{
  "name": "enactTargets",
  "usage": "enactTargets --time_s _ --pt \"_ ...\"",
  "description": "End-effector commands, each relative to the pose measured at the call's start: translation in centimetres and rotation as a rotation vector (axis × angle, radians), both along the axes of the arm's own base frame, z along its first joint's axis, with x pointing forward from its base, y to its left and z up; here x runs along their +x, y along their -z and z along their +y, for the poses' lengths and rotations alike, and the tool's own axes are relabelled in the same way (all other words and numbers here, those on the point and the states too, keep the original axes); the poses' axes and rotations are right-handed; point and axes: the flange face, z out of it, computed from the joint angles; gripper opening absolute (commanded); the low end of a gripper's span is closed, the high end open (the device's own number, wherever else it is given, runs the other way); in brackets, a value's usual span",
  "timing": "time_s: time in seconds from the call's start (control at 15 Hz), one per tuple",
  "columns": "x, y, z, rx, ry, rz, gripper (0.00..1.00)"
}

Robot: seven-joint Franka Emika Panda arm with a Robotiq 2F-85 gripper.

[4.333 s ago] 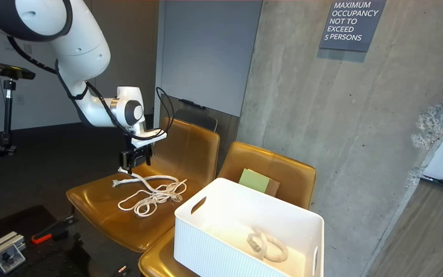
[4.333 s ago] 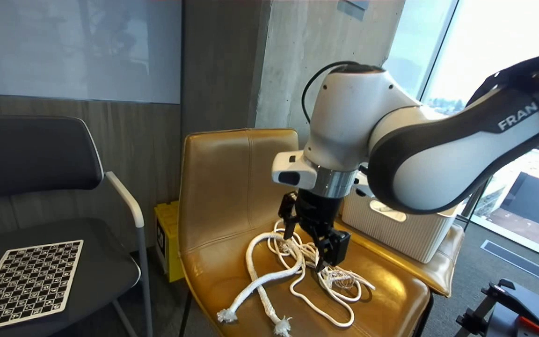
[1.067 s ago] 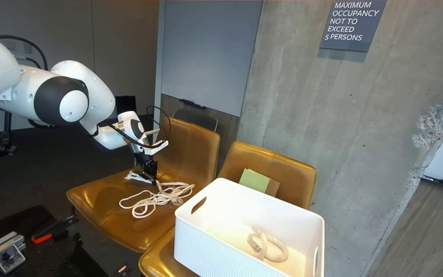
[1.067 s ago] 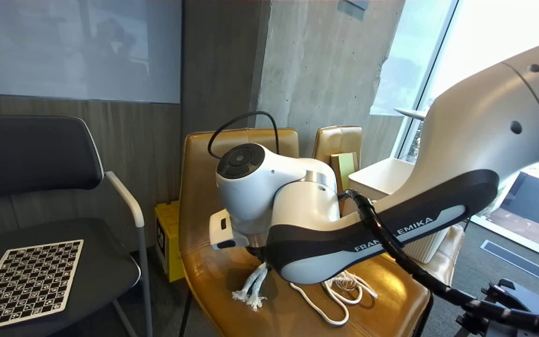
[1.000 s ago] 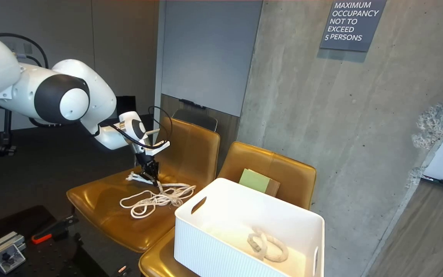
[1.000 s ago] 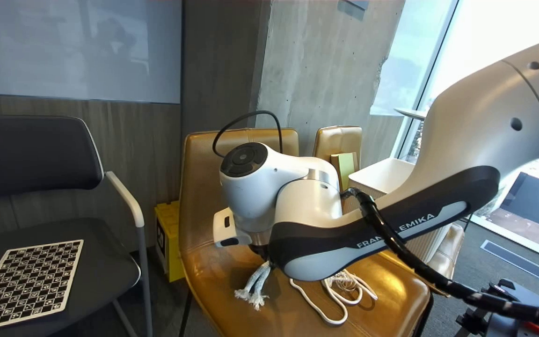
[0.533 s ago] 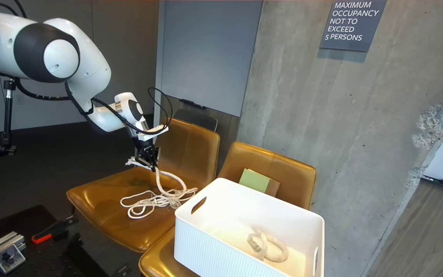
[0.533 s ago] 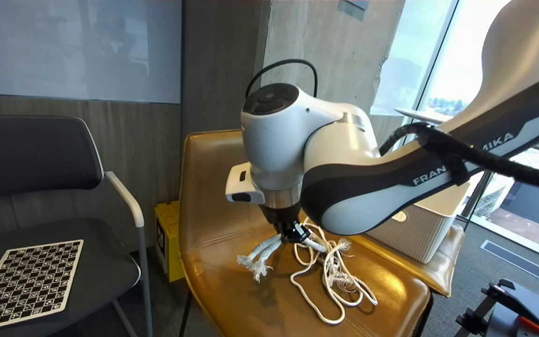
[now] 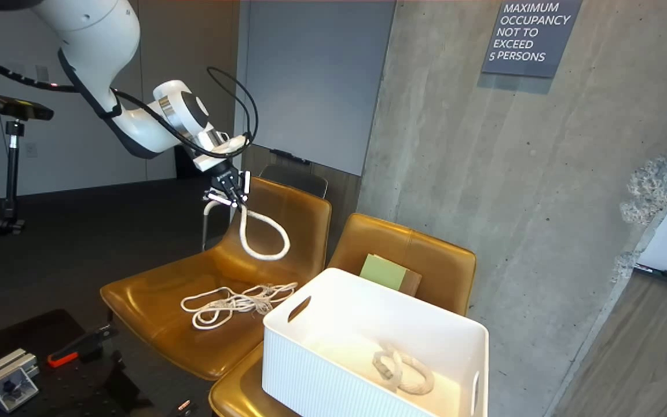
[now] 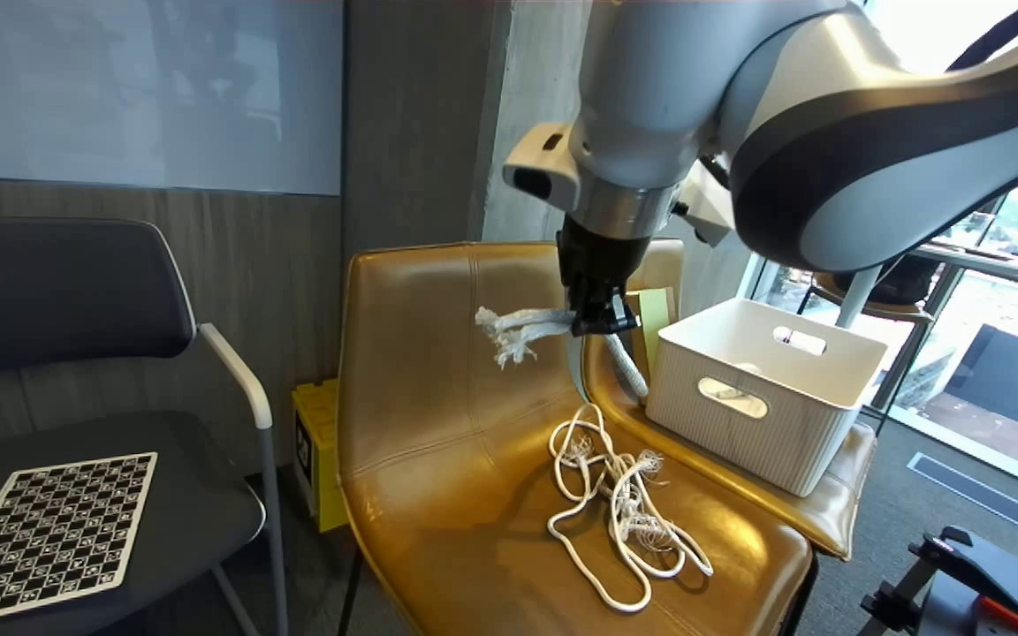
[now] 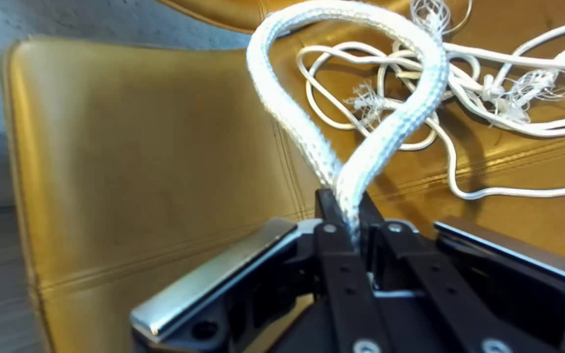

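Observation:
My gripper [image 11: 348, 208] is shut on a thick white braided rope [image 11: 391, 132], pinched where its two sides meet. A loop of this rope hangs from the fingertips in an exterior view [image 9: 265, 256]. On the opposite side of the jaws, its frayed ends [image 10: 513, 334] stick out. The gripper [image 9: 236, 201] is up in the air, level with the backrest of a tan leather chair [image 9: 154, 289]. Below it, a tangled thin white cord [image 10: 648, 530] with frayed bunches lies on the seat, apart from the thick rope. Part of the rope is hidden between the fingers.
A white ribbed bin [image 9: 333, 376] holding a coiled beige rope [image 9: 417, 385] stands on a second tan chair [image 9: 443, 260], near a green and brown block [image 9: 383, 272]. A grey chair [image 10: 120, 300] bears a patterned board [image 10: 49, 530]. Behind is a concrete wall [image 9: 484, 174].
My gripper has risen well above the seat with the thick rope, whose loop now hangs free. The thin cord has stayed on the seat. The bin has not moved.

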Motion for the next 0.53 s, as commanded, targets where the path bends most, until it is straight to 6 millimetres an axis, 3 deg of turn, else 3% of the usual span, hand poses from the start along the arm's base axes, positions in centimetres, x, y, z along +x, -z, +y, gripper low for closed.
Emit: enactTargets --time_s 0.0,0.2,0.47 --pt "-2.6 -6.6 -5.5 0.051 0.152 -0.115 0.03" --pt "-3.2 -11.5 -11.5 0.080 0.273 -0.168 0.03" --pt "-4.0 -16.7 -21.6 0.133 0.410 -0.195 0.03"
